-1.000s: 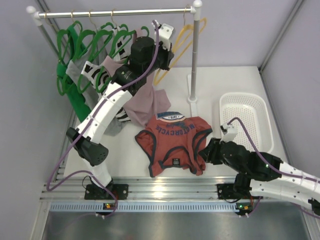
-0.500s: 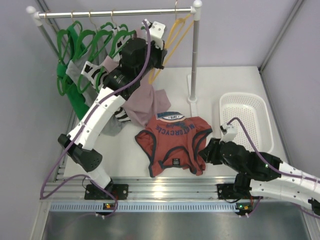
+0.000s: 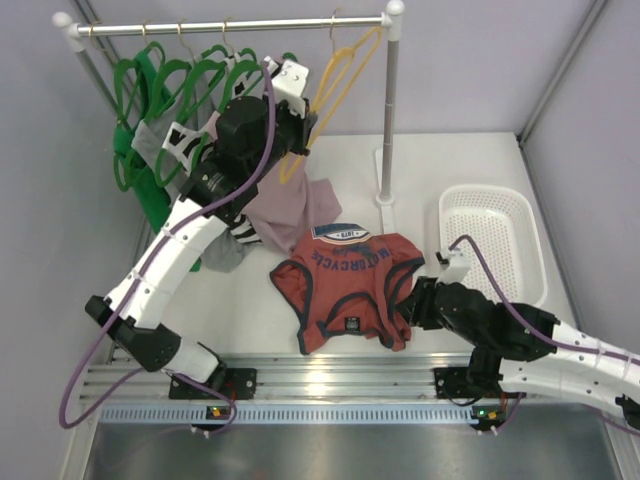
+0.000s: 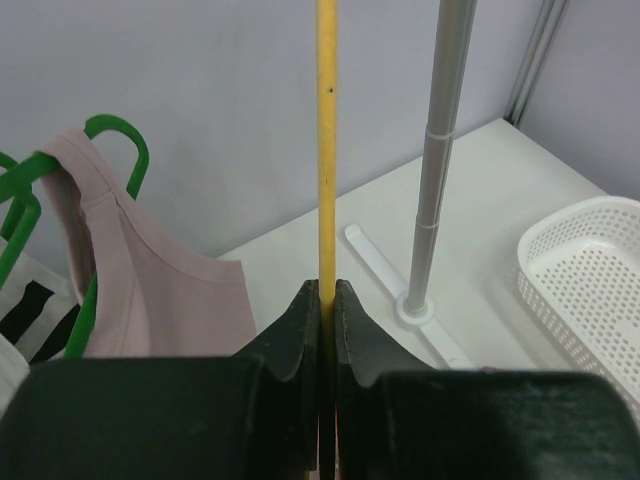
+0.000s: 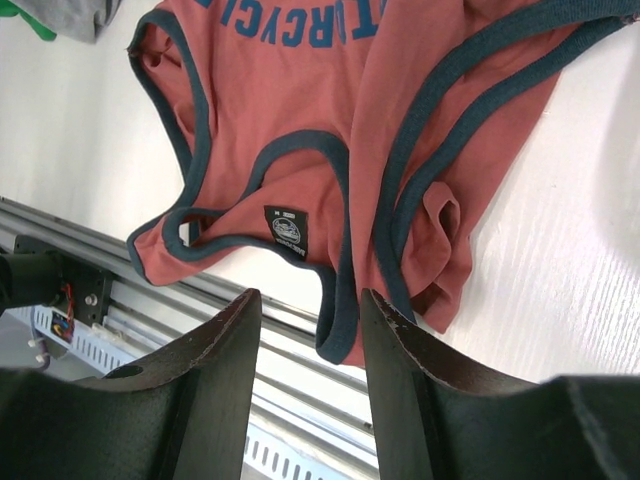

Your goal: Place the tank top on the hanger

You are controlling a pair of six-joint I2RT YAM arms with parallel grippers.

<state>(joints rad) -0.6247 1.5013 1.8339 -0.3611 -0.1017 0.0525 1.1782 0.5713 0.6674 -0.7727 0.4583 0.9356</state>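
Observation:
The rust-red tank top (image 3: 345, 290) with navy trim lies flat on the white table, its shoulders toward the near edge; it also fills the right wrist view (image 5: 330, 130). The yellow hanger (image 3: 325, 85) is off the rail, held tilted by my left gripper. My left gripper (image 3: 298, 135) is shut on the hanger's sloping shoulder arm, seen as a yellow rod (image 4: 326, 150) between the closed fingers. My right gripper (image 3: 412, 303) is open and empty, just right of the top's near shoulder strap (image 5: 345, 330), which lies between the jaws' line of sight.
A clothes rail (image 3: 230, 25) holds several green hangers (image 3: 170, 85), a dusty-pink tank top (image 3: 290, 205) and a striped top (image 3: 195, 150). The rail's right post (image 3: 388, 130) stands mid-table. A white basket (image 3: 495, 240) sits at the right.
My left arm has moved left along the rail with the yellow hanger, carrying its hook leftward. The right gripper has edged slightly toward the tank top.

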